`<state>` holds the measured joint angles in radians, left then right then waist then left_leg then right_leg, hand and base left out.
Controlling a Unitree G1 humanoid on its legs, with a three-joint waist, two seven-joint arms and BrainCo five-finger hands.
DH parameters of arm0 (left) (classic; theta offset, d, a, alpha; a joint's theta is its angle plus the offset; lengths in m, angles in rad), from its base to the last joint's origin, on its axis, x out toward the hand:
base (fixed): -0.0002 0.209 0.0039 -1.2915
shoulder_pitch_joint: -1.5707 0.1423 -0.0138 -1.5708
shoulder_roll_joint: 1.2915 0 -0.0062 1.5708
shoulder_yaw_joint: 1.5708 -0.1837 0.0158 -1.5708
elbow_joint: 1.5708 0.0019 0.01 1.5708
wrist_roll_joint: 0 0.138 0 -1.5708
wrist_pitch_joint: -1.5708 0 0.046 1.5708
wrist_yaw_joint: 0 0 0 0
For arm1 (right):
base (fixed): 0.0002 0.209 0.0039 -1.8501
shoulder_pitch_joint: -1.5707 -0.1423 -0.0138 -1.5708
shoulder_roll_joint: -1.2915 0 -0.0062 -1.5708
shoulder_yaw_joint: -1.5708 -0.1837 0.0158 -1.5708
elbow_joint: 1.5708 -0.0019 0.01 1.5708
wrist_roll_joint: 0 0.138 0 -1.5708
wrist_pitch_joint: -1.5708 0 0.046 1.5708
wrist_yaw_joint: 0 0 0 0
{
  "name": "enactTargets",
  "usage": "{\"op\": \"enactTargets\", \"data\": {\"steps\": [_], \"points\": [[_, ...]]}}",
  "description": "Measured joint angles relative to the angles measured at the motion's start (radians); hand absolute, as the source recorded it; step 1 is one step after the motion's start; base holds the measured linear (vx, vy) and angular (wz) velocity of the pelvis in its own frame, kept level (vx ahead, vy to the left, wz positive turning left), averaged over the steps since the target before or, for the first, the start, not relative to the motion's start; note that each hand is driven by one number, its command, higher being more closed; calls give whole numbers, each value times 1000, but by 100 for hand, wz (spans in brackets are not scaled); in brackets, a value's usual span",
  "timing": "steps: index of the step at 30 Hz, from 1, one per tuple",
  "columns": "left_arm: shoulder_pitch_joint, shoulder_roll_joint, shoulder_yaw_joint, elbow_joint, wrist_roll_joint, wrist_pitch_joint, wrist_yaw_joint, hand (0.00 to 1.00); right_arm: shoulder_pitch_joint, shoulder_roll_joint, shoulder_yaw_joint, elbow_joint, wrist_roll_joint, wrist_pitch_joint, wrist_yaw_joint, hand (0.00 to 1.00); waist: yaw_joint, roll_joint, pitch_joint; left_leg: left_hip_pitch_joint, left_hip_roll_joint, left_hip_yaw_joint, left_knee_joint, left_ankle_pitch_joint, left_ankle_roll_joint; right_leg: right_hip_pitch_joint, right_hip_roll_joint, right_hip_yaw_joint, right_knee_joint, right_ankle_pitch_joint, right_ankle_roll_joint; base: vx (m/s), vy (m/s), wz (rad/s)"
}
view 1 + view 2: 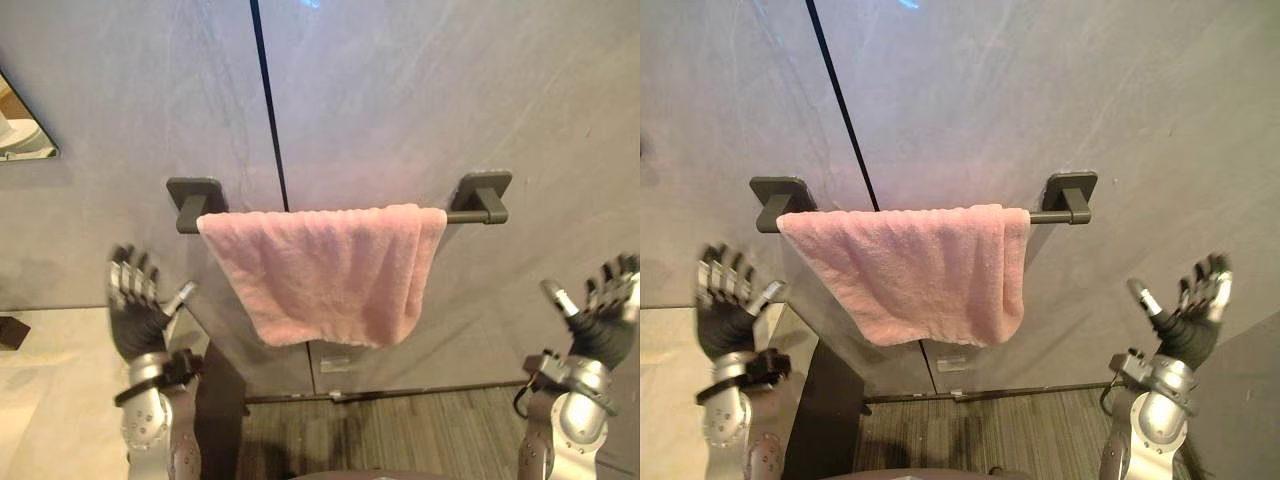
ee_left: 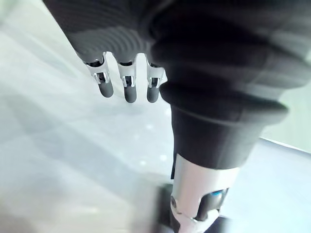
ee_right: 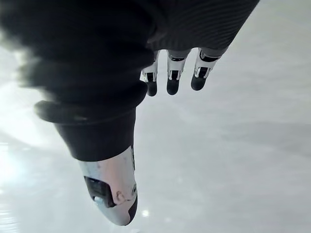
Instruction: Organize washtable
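Left hand (image 1: 135, 322) and right hand (image 1: 606, 318) hover spread and empty flanking the pink towel (image 1: 330, 270), whose skewed drape could slip off the towel bar (image 1: 480, 200) if tugged unevenly.

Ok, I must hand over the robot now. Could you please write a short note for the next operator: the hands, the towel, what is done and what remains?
Left hand: open, empty, raised to the left of the towel, not touching it.
Right hand: open, empty, raised further out on the right side.
Towel: pink, draped over the dark bar on the grey wall; its lower edge hangs slanted, and the right end of the bar is bare.
Done: the towel is on the bar.
Left: perhaps level the towel. Little of the counter at the lower left can be seen, so check it.
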<state>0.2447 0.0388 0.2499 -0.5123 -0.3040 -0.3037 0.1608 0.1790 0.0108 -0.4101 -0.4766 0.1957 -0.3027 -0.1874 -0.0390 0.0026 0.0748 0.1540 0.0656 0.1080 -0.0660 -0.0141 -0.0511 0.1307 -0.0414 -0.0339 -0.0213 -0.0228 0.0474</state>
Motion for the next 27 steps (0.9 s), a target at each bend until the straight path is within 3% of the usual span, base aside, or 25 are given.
{"op": "enactTargets", "data": {"steps": [3,6,11,13,18,23,27], "points": [[-53,19,-8,-125,22,-59,33,0,-89,-65,74,-102,4,-45,24,0,-1,6,-3,5,-2,0,3,0,1,4,1,1,4,0,0,-47,-14,-1],[-94,79,-101,-197,1,-106,29,0,-186,-153,259,-119,62,-85,90,0,0,12,-6,14,-3,3,3,0,1,5,3,5,9,0,1,-57,-11,-3],[-170,228,-351,-188,-158,-123,-124,0,-308,-292,582,-119,210,-85,249,0,7,22,-15,16,-11,-1,2,0,1,3,2,4,14,-1,1,-43,-4,2],[-193,282,-455,-126,-217,-108,-212,0,-310,-350,710,-111,314,-69,336,0,11,20,-16,14,-12,0,2,1,2,4,1,4,16,-1,1,0,0,0],[-187,378,-552,7,-255,-67,-317,0,-302,-513,870,8,366,5,448,0,7,16,-18,13,-13,3,3,1,3,3,0,8,17,0,1,0,0,0],[-130,398,-553,87,-252,-54,-336,0,-230,-576,884,150,357,47,457,0,13,17,-17,13,-13,4,3,1,3,2,1,9,17,0,1,0,0,0],[-102,396,-553,151,-237,-49,-338,0,-180,-580,883,246,322,75,456,0,19,17,-16,13,-13,3,2,1,3,3,1,8,17,-1,1,0,0,0]]}}
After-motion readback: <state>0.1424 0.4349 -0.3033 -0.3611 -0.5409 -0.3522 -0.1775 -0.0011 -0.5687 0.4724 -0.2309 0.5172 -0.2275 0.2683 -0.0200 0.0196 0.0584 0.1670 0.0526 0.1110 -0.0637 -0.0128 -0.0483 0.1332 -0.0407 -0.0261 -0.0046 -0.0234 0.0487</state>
